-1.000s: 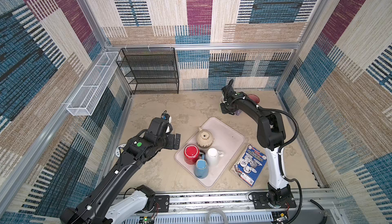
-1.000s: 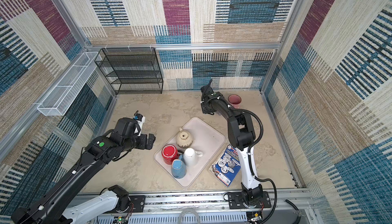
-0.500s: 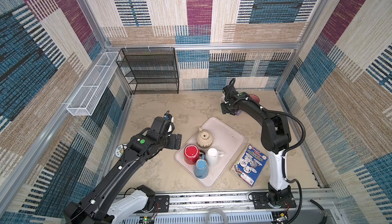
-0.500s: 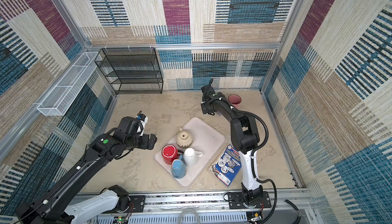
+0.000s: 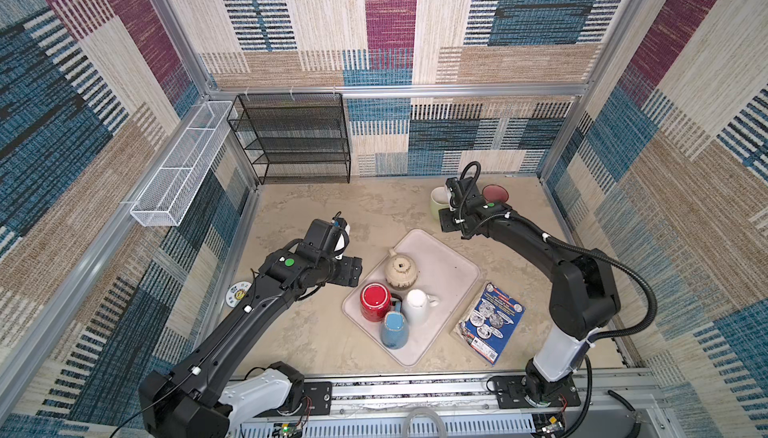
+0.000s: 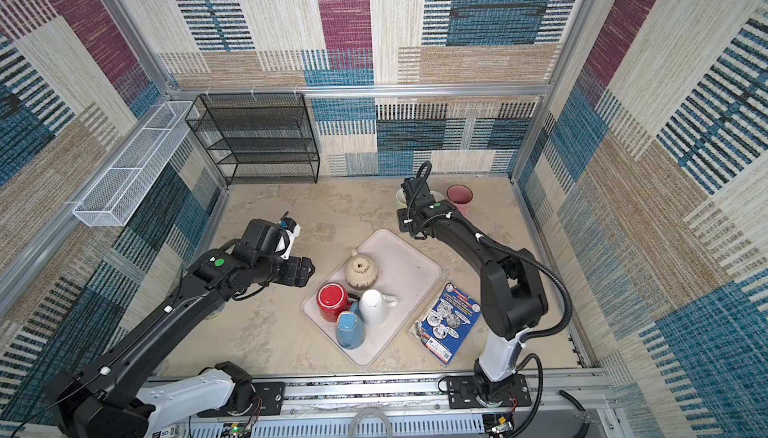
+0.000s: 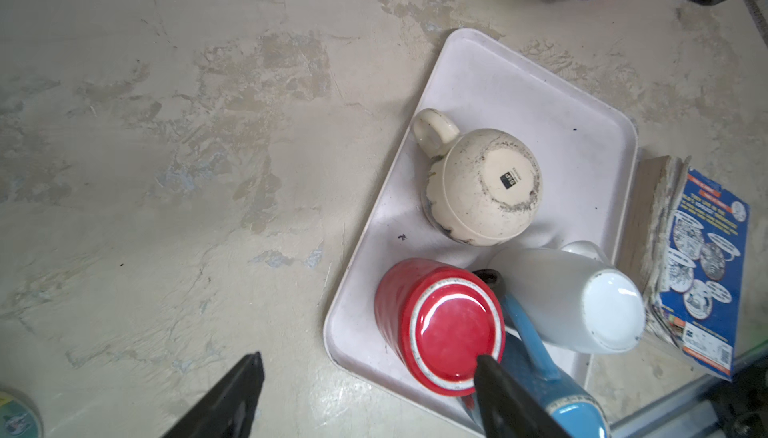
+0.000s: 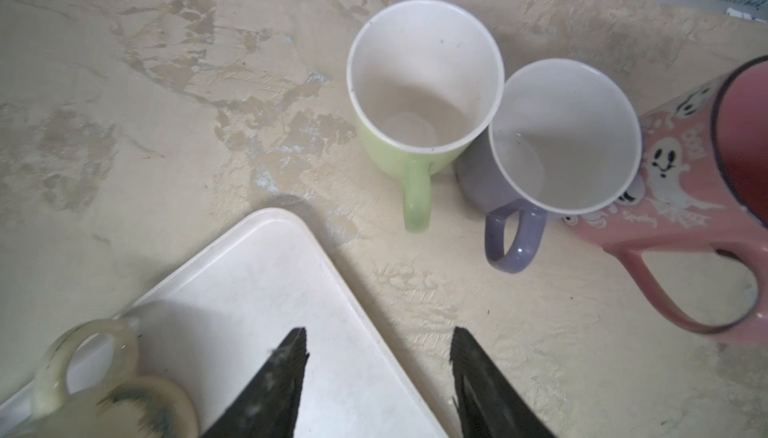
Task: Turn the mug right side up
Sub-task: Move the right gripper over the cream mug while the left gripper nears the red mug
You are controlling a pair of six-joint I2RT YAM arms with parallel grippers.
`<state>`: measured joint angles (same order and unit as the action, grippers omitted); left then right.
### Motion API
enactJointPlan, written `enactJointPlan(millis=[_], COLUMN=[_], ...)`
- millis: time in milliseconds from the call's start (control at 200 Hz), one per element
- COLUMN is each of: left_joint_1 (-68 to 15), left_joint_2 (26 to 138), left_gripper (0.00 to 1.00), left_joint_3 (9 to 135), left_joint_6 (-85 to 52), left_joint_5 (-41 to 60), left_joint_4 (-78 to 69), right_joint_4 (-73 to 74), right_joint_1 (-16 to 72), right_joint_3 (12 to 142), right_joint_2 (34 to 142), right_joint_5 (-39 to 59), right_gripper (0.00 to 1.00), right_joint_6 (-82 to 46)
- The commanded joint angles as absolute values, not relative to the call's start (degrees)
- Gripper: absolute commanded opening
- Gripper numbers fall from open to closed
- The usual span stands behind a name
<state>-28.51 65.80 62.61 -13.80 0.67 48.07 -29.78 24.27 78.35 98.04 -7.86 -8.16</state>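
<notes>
Several mugs stand upside down on the white tray (image 5: 449, 265): a red mug (image 7: 449, 328), a cream mug (image 7: 486, 187), a white mug (image 7: 582, 299) and a blue mug (image 7: 569, 411). In both top views my left gripper (image 5: 353, 272) hangs open just off the tray's left edge beside the red mug (image 5: 374, 301). In the left wrist view one of its fingertips (image 7: 484, 363) overlaps the red mug's base rim, and nothing lies between the jaws. My right gripper (image 8: 378, 332) is open and empty over the tray's far corner (image 8: 257, 282).
A green mug (image 8: 415, 83), a purple mug (image 8: 561, 137) and a pink ghost mug (image 8: 706, 166) stand upright at the back right. A blue booklet (image 5: 492, 321) lies right of the tray. A black rack (image 5: 295, 141) stands at the back and a small disc (image 5: 239, 294) lies at the left.
My left gripper has moved right toward the tray and its jaws have narrowed a little. My right gripper has drawn back from the upright mugs toward the tray and opened wider.
</notes>
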Motion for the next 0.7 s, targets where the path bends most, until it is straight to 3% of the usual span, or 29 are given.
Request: enactJointPlan(millis=[0,290,696], left_joint_1=[-28.6,-32.3,-39.8], left_joint_2=[66.4,68.2,76.2], left_gripper=[0.76,0.51,0.37], left_joint_3=[63.4,63.2,64.2], left_joint_6=[-14.1,-15.1,-17.4], left_joint_5=[3.7,2.7,-0.2], left_joint_4=[49.8,50.7,50.2], right_joint_4=[-21.9,-13.1,-3.9], right_joint_1=[25.3,27.6,27.9], right_joint_3=[73.9,57.9,45.8], right_joint_2=[93.0,80.5,76.0], right_joint_5=[-6.2,2.5,9.6], right_gripper=[0.59,0.59,0.6], right_joint_6=[-10.0,-14.0,-18.3])
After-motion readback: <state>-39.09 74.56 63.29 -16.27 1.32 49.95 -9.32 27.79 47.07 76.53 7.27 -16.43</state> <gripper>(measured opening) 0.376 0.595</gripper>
